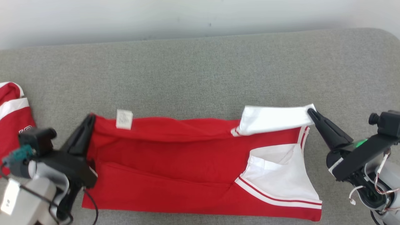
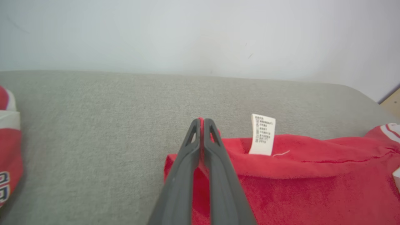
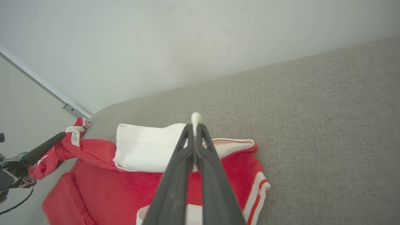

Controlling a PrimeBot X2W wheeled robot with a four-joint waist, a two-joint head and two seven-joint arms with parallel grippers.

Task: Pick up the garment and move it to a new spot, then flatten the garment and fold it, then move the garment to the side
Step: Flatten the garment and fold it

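Observation:
A red garment [image 1: 175, 162] with white sleeves and striped trim lies stretched sideways across the grey surface [image 1: 200, 72]. My left gripper [image 1: 90, 117] is shut on its red far-left edge, a white care label [image 1: 124, 119] just beside it. In the left wrist view my left gripper [image 2: 201, 120] pinches red cloth [image 2: 297, 175] between its tips. My right gripper [image 1: 311, 111] is shut on the end of the white sleeve [image 1: 272, 120], lifted slightly off the body. The right wrist view shows my right gripper [image 3: 196, 125] clamping white cloth [image 3: 147, 150].
A second red and white garment [image 1: 12, 115] lies at the surface's left edge, close to my left arm. A pale wall [image 1: 200, 18] runs behind the surface. Bare grey surface stretches beyond the garment and to its right.

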